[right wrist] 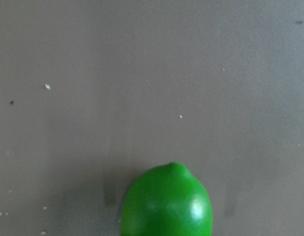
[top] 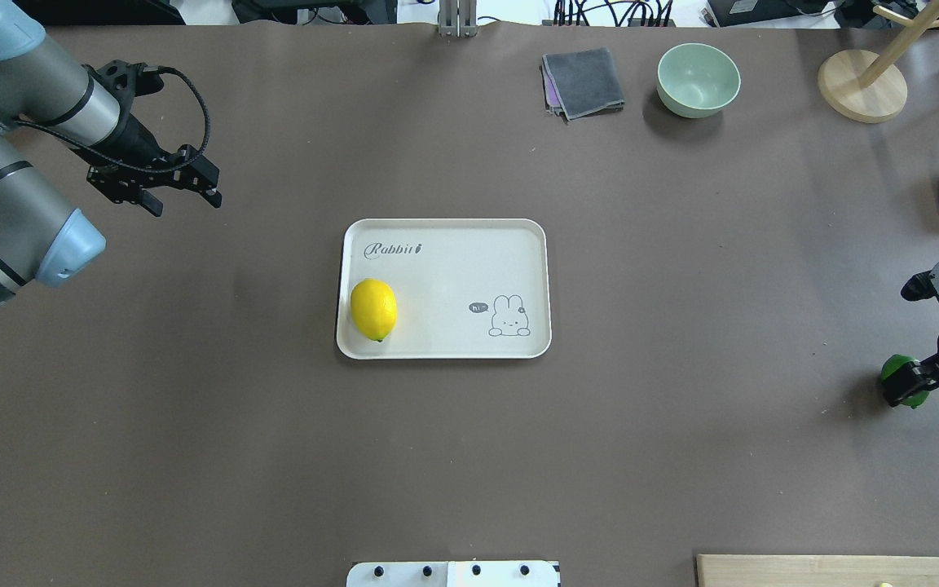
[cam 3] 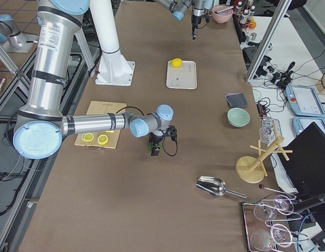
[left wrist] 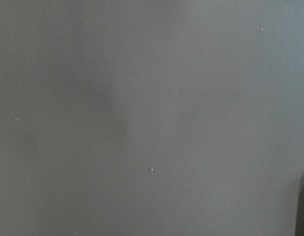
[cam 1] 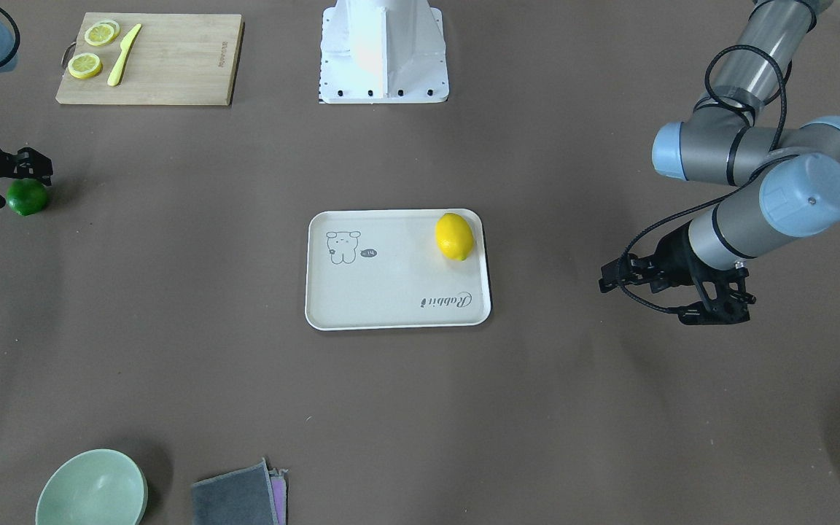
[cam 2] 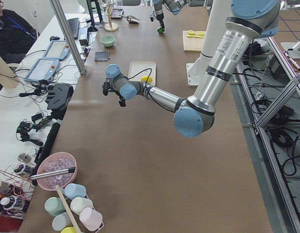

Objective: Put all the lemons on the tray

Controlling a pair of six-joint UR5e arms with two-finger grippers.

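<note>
Resting at the tray's [top: 453,277] 8 o'clock overhead, yellow lemon [top: 373,309]; green lemon [cam 1: 27,197] far at 3 o'clock by right gripper [top: 918,350], grip untellable; left gripper [top: 184,200] spread wide, empty.

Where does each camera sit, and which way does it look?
Front-facing: across the table, facing the robot base; left gripper at right.
Overhead: behind the robot, looking forward; left arm at left.
Exterior left: table's left end; left arm near.
Exterior right: table's right end; right arm near.
Left wrist: down on bare table; no fingers clear.
Right wrist: over green lemon; no fingers.
Front-facing and overhead share tray with yellow lemon.
</note>
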